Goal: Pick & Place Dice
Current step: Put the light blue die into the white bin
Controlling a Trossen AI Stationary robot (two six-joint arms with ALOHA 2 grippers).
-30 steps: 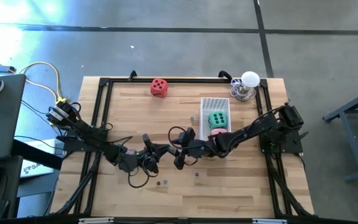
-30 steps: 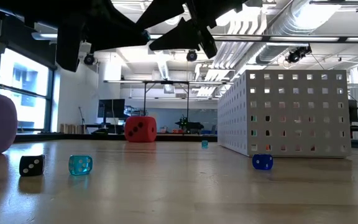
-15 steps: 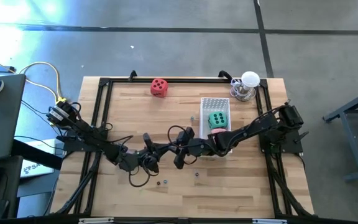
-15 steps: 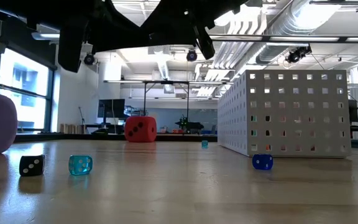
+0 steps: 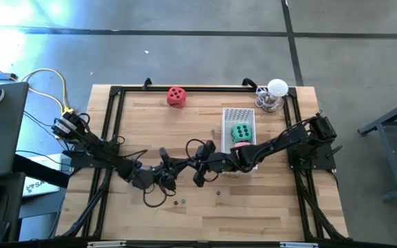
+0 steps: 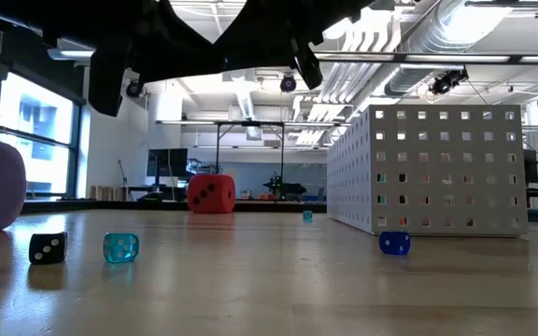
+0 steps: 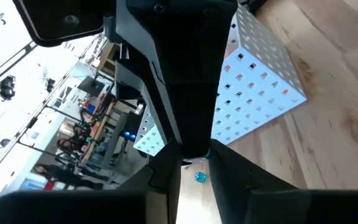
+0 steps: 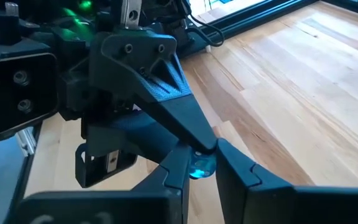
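Mid-table, the right gripper (image 8: 199, 163) is pinched on a small translucent blue bead (image 8: 202, 165). The left gripper (image 5: 182, 164) meets it tip to tip; its fingers are part open.

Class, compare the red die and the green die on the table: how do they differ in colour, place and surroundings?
The red die is red; the green die is green. The red die sits on bare wood near the table's far edge, while the green die lies inside the white perforated box. The red die stands alone; the green die is beside something pink. Both are cubes with dark pips.
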